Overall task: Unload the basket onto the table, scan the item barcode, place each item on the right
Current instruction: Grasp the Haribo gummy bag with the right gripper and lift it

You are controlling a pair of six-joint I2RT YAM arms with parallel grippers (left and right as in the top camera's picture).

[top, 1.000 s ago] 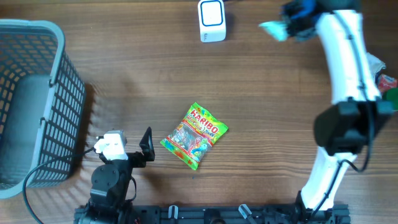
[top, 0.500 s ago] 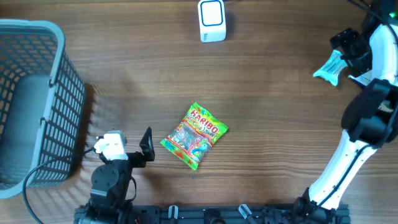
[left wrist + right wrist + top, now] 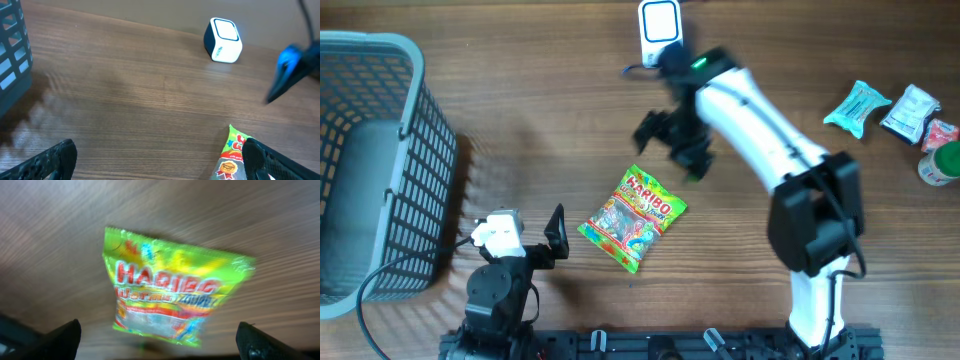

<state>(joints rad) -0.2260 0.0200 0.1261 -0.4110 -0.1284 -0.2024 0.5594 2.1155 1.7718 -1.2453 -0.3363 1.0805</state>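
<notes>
The right jaws stand wide and hold nothing. They hang over the table (image 3: 520,100) just beyond the far edge of the bag (image 3: 633,218). In the right wrist view, which is blurred, the bag (image 3: 170,297) lies flat below, label up, between the two dark finger ends at the lower corners. The right arm (image 3: 760,120) reaches in from the near right edge, across the middle of the table. The left jaws are also wide and empty, low at the near edge, left of the bag and apart from it; the left wrist view shows only a corner of the bag (image 3: 231,157). The white scanner (image 3: 660,32) stands at the far edge, beyond the right jaws. A grey basket (image 3: 380,48) sits at the far left. A teal packet (image 3: 857,106) and a silver packet (image 3: 910,108) lie at the far right.
</notes>
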